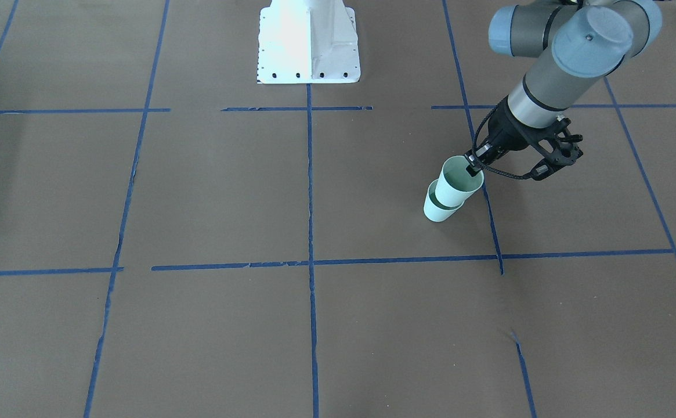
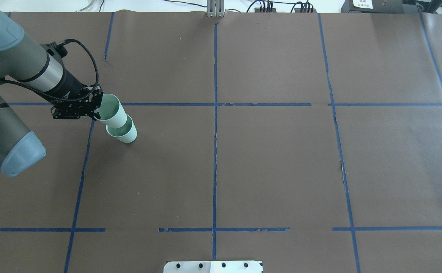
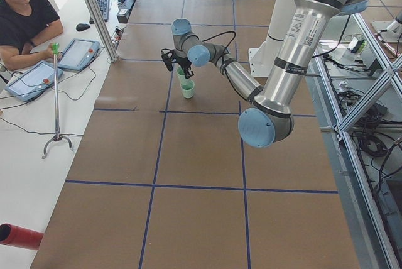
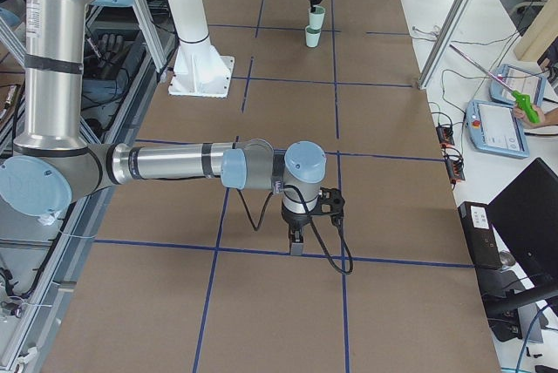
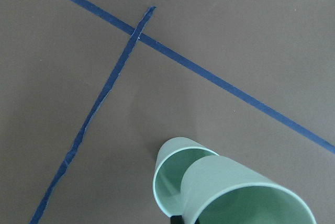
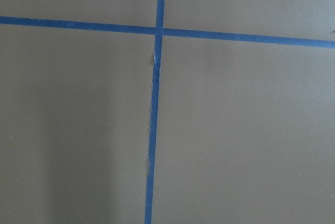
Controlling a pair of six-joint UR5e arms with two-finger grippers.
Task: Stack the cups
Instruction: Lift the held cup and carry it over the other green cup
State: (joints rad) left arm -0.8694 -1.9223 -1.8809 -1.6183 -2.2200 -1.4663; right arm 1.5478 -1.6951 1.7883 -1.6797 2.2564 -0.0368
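Note:
Two pale mint-green cups sit on the brown table on my left side. The lower cup (image 1: 439, 211) (image 2: 125, 133) stands upright on the table. The upper cup (image 1: 457, 181) (image 2: 111, 111) is upright, with its base inside the lower cup's mouth. My left gripper (image 1: 473, 169) (image 2: 97, 114) is shut on the upper cup's rim. In the left wrist view the upper cup (image 5: 235, 190) overlaps the lower cup (image 5: 166, 176). My right gripper (image 4: 296, 246) shows only in the exterior right view, low over the table and far from the cups; I cannot tell whether it is open or shut.
The white robot base plate (image 1: 308, 52) (image 2: 213, 266) is at the table's near middle edge. Blue tape lines (image 1: 310, 191) divide the brown surface into squares. An operator (image 3: 25, 17) sits beyond the far side with tablets (image 3: 78, 53).

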